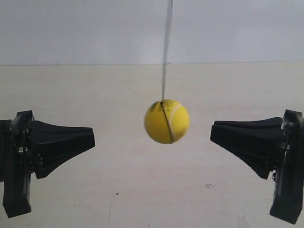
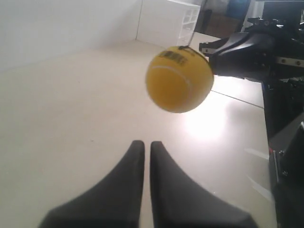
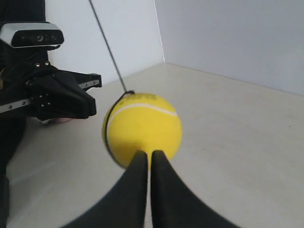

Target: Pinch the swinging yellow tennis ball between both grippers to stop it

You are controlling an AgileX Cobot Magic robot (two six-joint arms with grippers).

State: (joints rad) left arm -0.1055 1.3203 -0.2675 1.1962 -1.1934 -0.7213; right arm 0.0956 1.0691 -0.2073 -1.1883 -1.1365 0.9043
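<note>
The yellow tennis ball (image 1: pixel 166 121) hangs blurred on a thin black string (image 1: pixel 166 47) above the table, between two black wedge grippers that point at each other. The gripper at the exterior view's left (image 1: pixel 92 137) is farther from the ball than the one at the exterior view's right (image 1: pixel 212 130); neither touches it. In the left wrist view my left gripper (image 2: pixel 143 142) is shut and empty, with the ball (image 2: pixel 179 79) ahead, its dark printed logo on top. Seen from the right wrist, my right gripper (image 3: pixel 147 153) is shut, and the ball (image 3: pixel 142 129) floats just beyond its tips.
A pale beige table (image 1: pixel 142 190) lies under everything, with a white wall (image 1: pixel 71 28) behind. A white shelf unit (image 2: pixel 168 21) stands at the table's far end. The opposite arm carries a grey camera (image 3: pixel 33 35).
</note>
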